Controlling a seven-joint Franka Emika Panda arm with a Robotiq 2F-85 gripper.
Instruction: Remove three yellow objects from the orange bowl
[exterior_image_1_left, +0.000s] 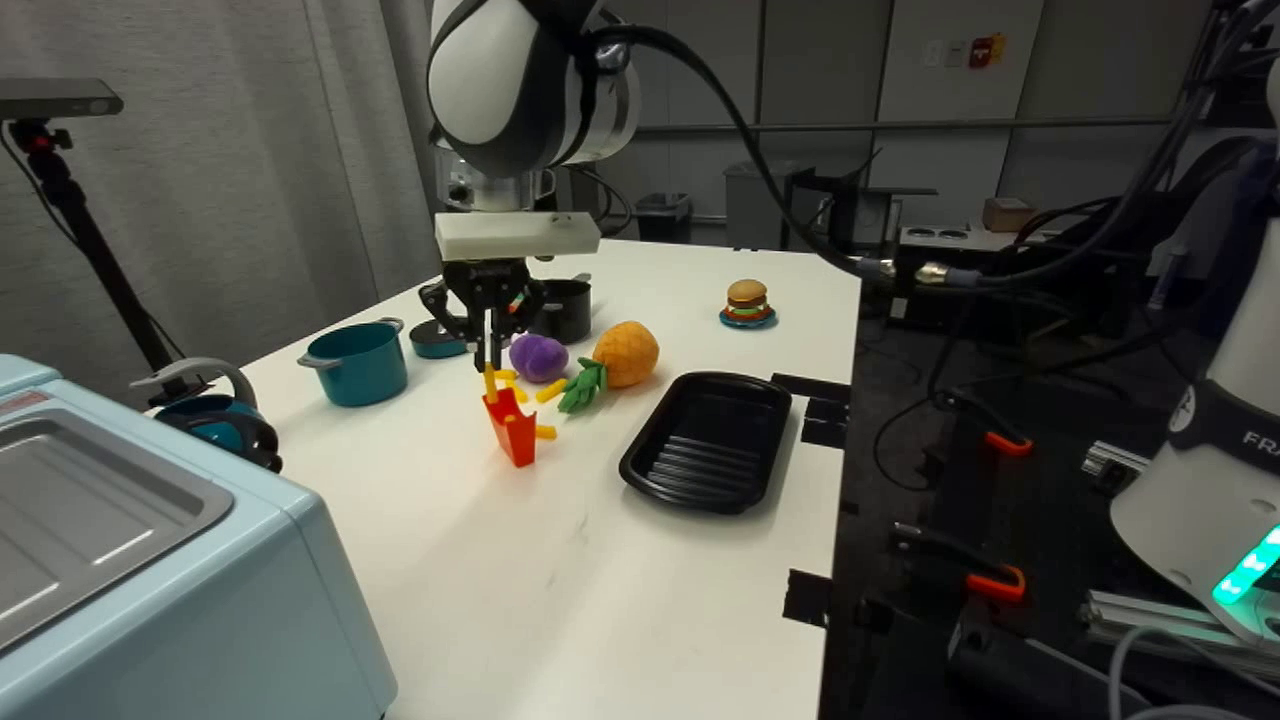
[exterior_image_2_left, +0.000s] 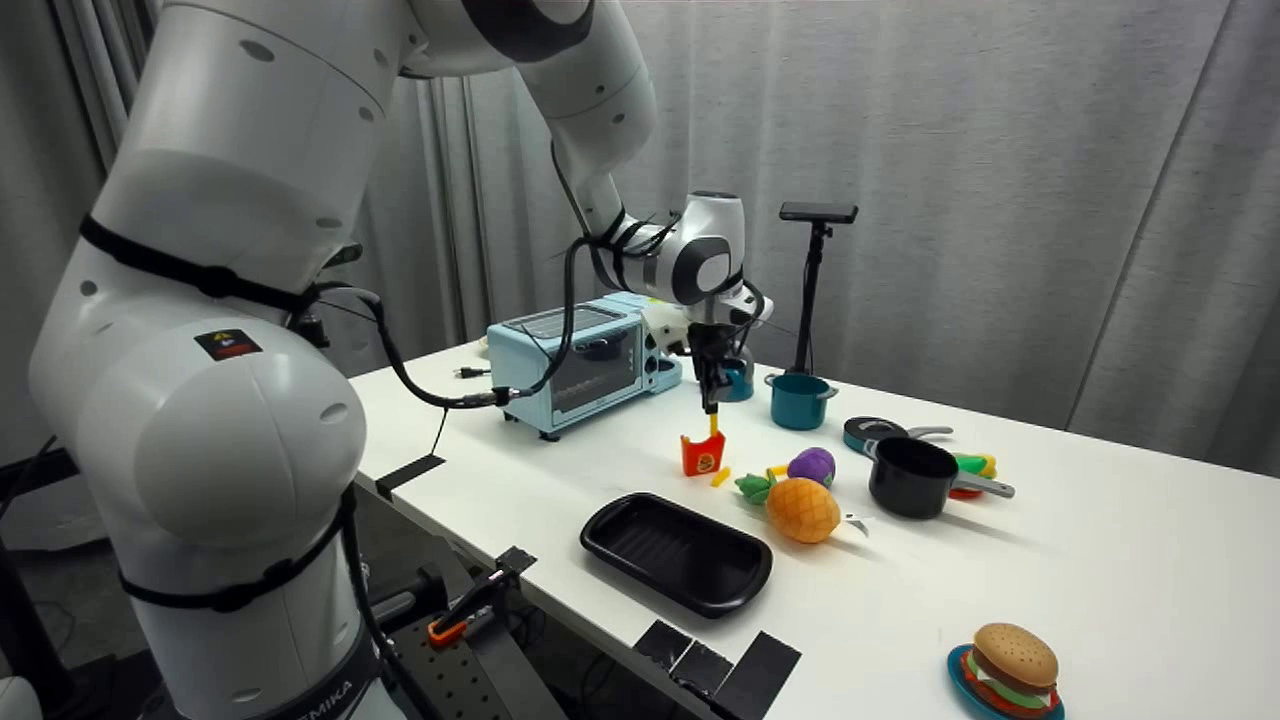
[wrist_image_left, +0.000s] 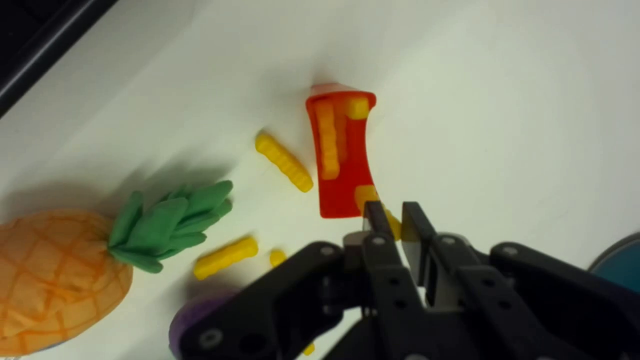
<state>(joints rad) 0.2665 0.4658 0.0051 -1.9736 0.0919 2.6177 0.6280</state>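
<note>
The orange bowl (exterior_image_1_left: 515, 435) is a small red-orange fry-box-shaped cup standing on the white table; it also shows in the other views (exterior_image_2_left: 703, 456) (wrist_image_left: 345, 192). Bright yellow sticks are in it, one long one (wrist_image_left: 328, 140) and a short end (wrist_image_left: 358, 107). Another yellow object (exterior_image_1_left: 490, 381) sticks up out of the cup. My gripper (exterior_image_1_left: 488, 366) points down over the cup. Its fingertips (wrist_image_left: 392, 212) are close together around that stick's upper end, which fills the narrow gap. In an exterior view the fingertips (exterior_image_2_left: 711, 406) sit right at its top.
Several loose yellow sticks (wrist_image_left: 284, 162) lie beside the cup. A pineapple (exterior_image_2_left: 803, 510), a purple piece (exterior_image_1_left: 539, 357), a black tray (exterior_image_1_left: 708, 440), a teal pot (exterior_image_1_left: 360, 365) and a black pot (exterior_image_2_left: 912, 478) stand around. A light-blue toaster oven (exterior_image_2_left: 600, 370) is nearby.
</note>
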